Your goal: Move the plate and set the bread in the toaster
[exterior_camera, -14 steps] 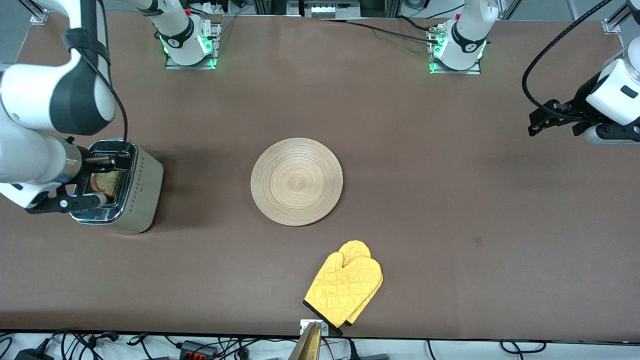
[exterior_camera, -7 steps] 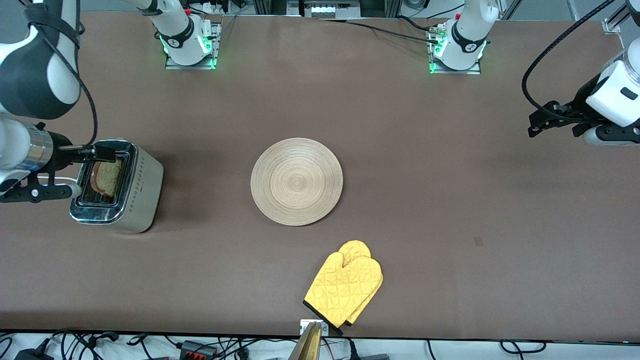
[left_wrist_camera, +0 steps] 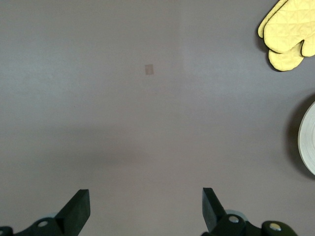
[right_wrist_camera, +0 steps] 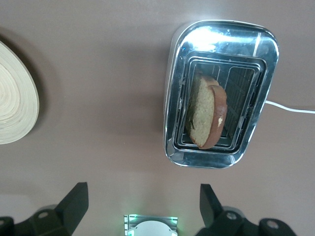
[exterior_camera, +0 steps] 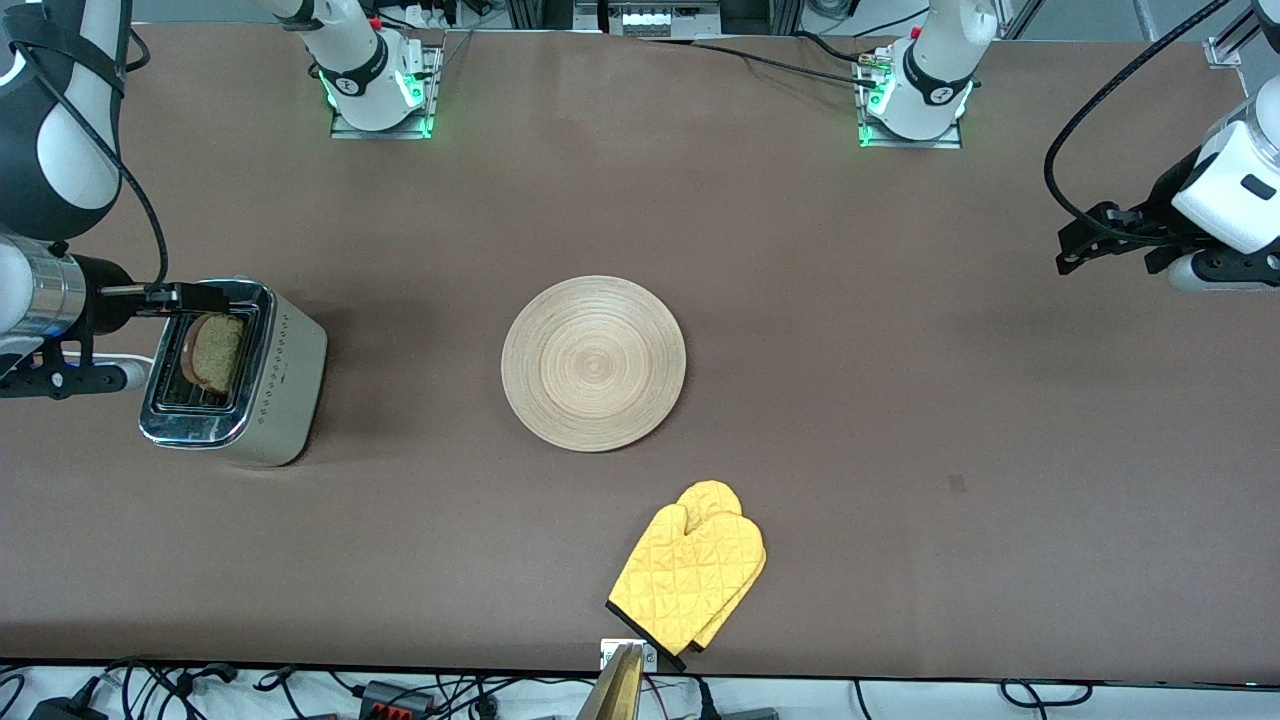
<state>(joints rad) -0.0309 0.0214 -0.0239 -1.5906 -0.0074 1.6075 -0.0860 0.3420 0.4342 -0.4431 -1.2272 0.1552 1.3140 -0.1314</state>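
Observation:
The beige, chrome-topped toaster (exterior_camera: 285,375) (right_wrist_camera: 221,37) stands toward the right arm's end of the table. The bread (exterior_camera: 213,352) (right_wrist_camera: 206,115) leans in one slot with its top sticking out. My right gripper (exterior_camera: 185,336) (right_wrist_camera: 142,194) hangs open and empty over the toaster's outer edge, clear of the bread. The round wooden plate (exterior_camera: 593,362) (right_wrist_camera: 12,98) (left_wrist_camera: 307,140) lies flat mid-table. Out over the left arm's end of the table, my left gripper (exterior_camera: 1100,245) (left_wrist_camera: 145,196) waits open and empty above bare tabletop.
A yellow oven mitt (exterior_camera: 690,577) (left_wrist_camera: 288,34) lies nearer the front camera than the plate, close to the table's edge. The toaster's white cord (right_wrist_camera: 290,108) trails off toward the table's end. Both arm bases (exterior_camera: 378,85) (exterior_camera: 915,95) stand along the back edge.
My right gripper has drawn back from the toaster's top toward the table's end, leaving the bread in the slot. The left arm, plate and mitt have not moved.

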